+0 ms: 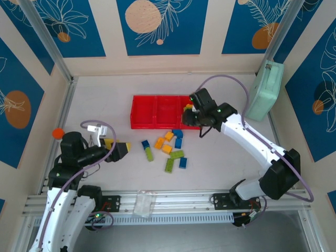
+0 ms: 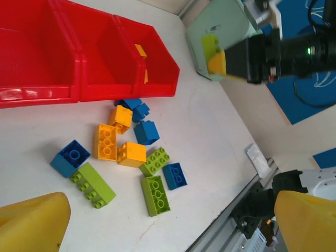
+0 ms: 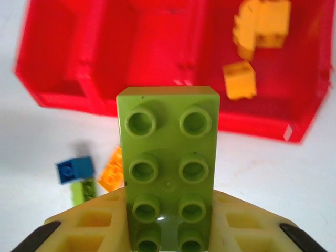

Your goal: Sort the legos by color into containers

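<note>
Barely begun: a few yellow bricks (image 3: 255,31) in the rightmost of the red bins (image 1: 133,111), right claw (image 3: 168,233) clamped on a long green brick (image 3: 168,157) by that bin, left claw (image 1: 124,148) spread apart and empty, roughly ten loose bricks (image 1: 169,149) left on the table (image 1: 100,105)

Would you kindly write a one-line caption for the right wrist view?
Right gripper shut on a long lime-green brick before the red bins, yellow-orange bricks lying in the right-hand one.

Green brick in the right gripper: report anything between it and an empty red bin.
Nothing visible blocks it. The green brick in the right gripper hangs by the red tray's near wall; the middle bin is bare, orange bricks lie in the right bin.
</note>
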### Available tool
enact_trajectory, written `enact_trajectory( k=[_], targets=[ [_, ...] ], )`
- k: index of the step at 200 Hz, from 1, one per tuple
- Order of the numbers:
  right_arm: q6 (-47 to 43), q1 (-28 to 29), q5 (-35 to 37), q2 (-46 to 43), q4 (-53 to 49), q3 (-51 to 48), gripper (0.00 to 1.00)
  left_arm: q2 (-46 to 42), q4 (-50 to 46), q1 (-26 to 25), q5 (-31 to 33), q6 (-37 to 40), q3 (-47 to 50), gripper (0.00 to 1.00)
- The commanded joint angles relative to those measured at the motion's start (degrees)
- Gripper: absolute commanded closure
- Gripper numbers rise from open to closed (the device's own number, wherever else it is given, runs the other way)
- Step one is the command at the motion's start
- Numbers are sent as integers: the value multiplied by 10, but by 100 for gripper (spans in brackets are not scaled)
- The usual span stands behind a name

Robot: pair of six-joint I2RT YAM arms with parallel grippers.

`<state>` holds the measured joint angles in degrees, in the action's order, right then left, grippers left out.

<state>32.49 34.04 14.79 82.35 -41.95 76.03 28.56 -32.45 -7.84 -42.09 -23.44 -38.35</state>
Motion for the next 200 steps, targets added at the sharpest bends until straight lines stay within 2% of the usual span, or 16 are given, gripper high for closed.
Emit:
enact_trajectory(
  k=[1,32,94,125,157,200],
  targets=[
    [-33,-2,-40,73,14,67,73,-7,18,-11,-31,11,8,0],
    [-55,-5,-55,188,1,175,74,-13,17,-16,-34,11,6,1],
    [-80,-3,-70,356,-19,306,74,-33,-7,-18,18,10,-1,1],
    [-75,1,-70,394,-19,329,72,-31,-6,-17,14,11,-1,1],
    [-68,-3,-45,413,-16,333,66,-39,-9,-18,17,7,-4,1],
    [-73,-11,-53,433,-7,343,61,-41,-7,-18,14,5,-3,1]
  ],
)
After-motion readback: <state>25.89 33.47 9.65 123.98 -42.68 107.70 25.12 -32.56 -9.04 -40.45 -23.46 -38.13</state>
